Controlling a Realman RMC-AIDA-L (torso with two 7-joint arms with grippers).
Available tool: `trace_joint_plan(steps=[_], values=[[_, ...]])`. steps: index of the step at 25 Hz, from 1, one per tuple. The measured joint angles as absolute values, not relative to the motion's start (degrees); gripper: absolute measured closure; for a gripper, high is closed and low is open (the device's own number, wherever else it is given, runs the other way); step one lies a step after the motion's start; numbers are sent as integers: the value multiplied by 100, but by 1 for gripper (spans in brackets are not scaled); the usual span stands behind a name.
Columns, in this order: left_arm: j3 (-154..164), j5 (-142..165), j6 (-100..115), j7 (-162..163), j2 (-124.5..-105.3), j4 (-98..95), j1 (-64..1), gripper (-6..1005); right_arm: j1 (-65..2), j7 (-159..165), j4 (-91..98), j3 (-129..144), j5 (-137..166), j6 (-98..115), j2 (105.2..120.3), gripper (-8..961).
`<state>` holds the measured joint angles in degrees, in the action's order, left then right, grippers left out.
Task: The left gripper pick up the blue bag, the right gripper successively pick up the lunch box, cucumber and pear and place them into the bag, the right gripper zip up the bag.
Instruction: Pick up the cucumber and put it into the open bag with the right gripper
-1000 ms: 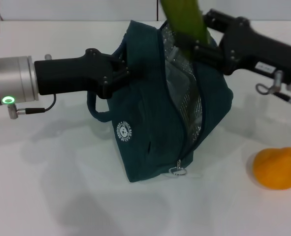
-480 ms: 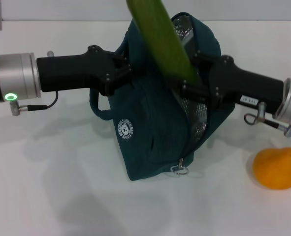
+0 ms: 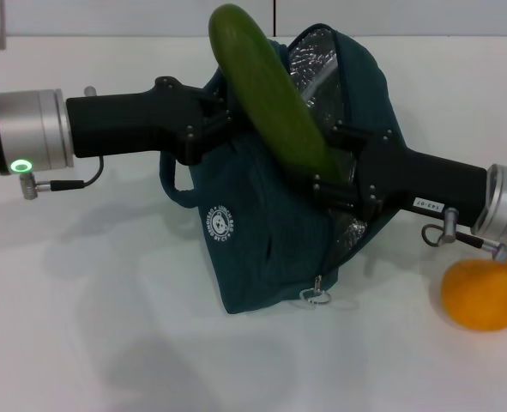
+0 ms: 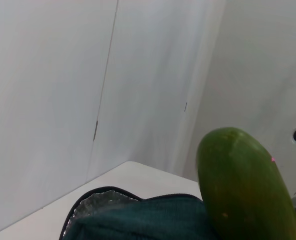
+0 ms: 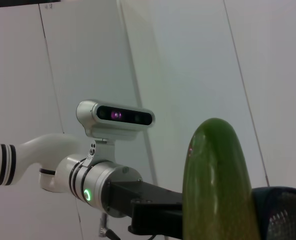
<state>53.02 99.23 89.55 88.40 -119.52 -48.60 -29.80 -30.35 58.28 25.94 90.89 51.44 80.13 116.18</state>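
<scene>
The blue bag (image 3: 262, 245) stands tilted in mid-table with its mouth open and the silver lining showing. My left gripper (image 3: 208, 129) is shut on the bag's upper edge beside a loop handle. From the right, my right gripper (image 3: 328, 174) is shut on the lower end of the cucumber (image 3: 270, 94). The cucumber leans up and to the left across the bag's mouth. It also fills part of the left wrist view, cucumber (image 4: 240, 185) above the bag (image 4: 137, 220), and part of the right wrist view, cucumber (image 5: 215, 180). The pear (image 3: 483, 294) lies on the table at the right. The lunch box is out of view.
The zipper's metal ring pull (image 3: 311, 296) hangs at the bag's lower front corner. The white table (image 3: 107, 343) stretches in front of the bag and to its left. A white wall stands behind. The left arm (image 5: 102, 187) shows in the right wrist view.
My right gripper has come forward and lower across the bag's mouth. The cucumber has swung to lean further left, and its top end is now in view. The left gripper and pear have stayed put.
</scene>
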Motion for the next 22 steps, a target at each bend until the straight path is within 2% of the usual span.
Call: trace_joint_plan(steps=[22], values=[[5317, 9922, 8974, 8879, -11951, -4860, -2996, 884, -2992, 5843, 2650, 9054, 5058, 7841, 11564, 249]])
